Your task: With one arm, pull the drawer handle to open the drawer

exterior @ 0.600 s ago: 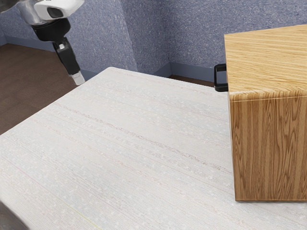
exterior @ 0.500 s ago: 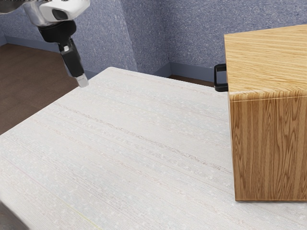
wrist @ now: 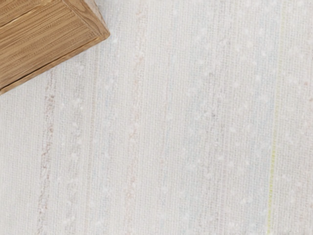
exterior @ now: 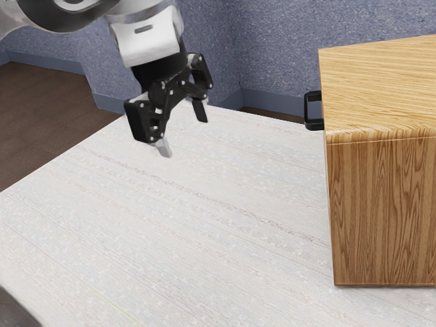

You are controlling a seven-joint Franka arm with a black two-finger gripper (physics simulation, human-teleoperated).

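The pincer (exterior: 182, 131) hangs open and empty well above the table (exterior: 204, 231), its two black fingers spread and tilted, both tips well clear of the tabletop. The handle (exterior: 313, 110) is well apart from it, farther across the table, on the face of the wooden box (exterior: 381, 177) that turns away from the side camera.

The fingertips are high: a small dip on the way over would not scrape the table. At the handle the tilt matters. If the fingers do not turn to straddle the thin bar, they may hit the box corner or close beside the bar and slip off. A pull out of line with the drawer's travel could jam it, or drag the whole box, since nothing visible pins it down. The drawer front itself is hidden, so I judge it shut only from how close the handle sits to the box.

Under the pincer the table (wrist: 195, 147) is pale, whitewashed wood with faint streaks along the grain, flat and matt. The handle is a small black loop with squared corners. The box (wrist: 44, 39) is oak-coloured, strongly grained and sharp-edged. Beyond, the wall (exterior: 272, 41) is speckled blue.
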